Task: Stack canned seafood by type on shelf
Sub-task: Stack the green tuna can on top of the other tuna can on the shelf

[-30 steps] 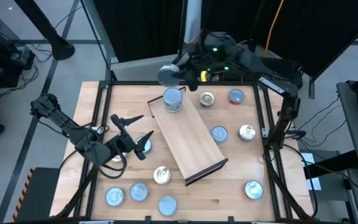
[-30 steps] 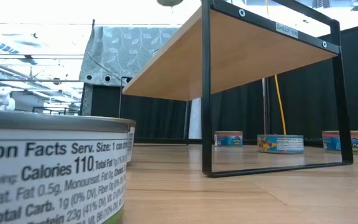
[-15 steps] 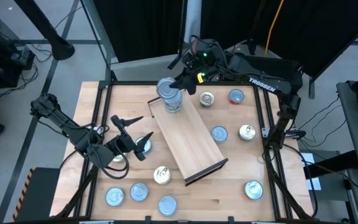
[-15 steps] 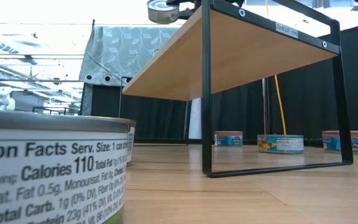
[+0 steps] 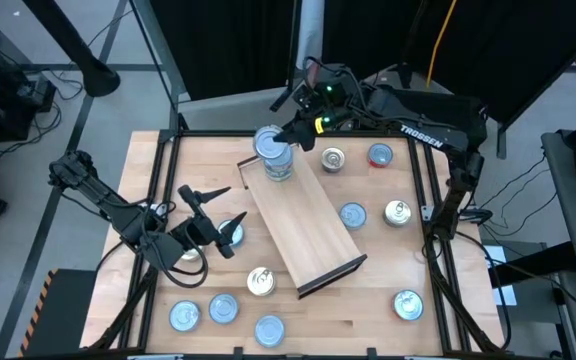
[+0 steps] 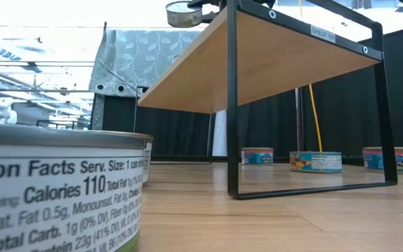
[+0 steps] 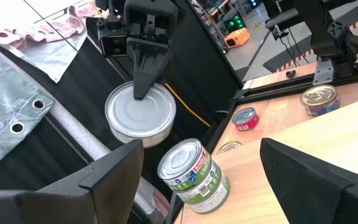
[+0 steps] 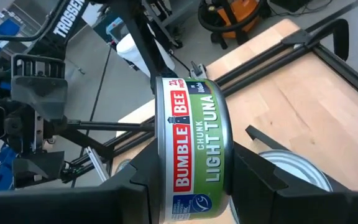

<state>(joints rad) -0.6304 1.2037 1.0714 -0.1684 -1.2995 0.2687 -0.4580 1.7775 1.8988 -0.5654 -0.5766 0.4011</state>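
The shelf [image 5: 303, 215] is a raised light-wood board on dark legs, lying slantwise mid-table; the low view shows it from below [image 6: 271, 56]. On its far end stands a stack of green-labelled tins [image 5: 280, 170] [image 7: 191, 174]. Just above the stack hangs a green-labelled tuna tin [image 5: 268, 143] [image 8: 194, 143] [image 6: 182, 12], with my right gripper [image 5: 282, 138] [image 8: 191, 193] shut on it. My left gripper [image 5: 218, 215] [image 7: 229, 205] waits open, left of the shelf beside a tin [image 5: 235, 228] on the table. My right gripper pinches the tuna tin by its two flat faces [image 7: 129, 115], one finger [image 7: 143, 81] across the upper face and the other underneath. The fingers [image 8: 129, 186] come from the table's far right, slanting slightly down. The tin is lifted clear above the stack, roughly level.
Loose tins [image 5: 397, 212] lie on the table right of the shelf [image 5: 333, 158] [image 5: 379, 155] [image 5: 352, 215] [image 5: 408, 303] and near the front edge [image 5: 260, 281] [image 5: 185, 316] [image 5: 223, 308] [image 5: 269, 328]. One tin [image 6: 54, 189] fills the low view's near left. Dark frame rails [image 5: 428, 200] border the table.
My right gripper has come down and a little toward the table's left and near side with the tuna tin, rolling its wrist as it went. The tin now hangs just above the stack on the shelf; over the last half second it has kept still.
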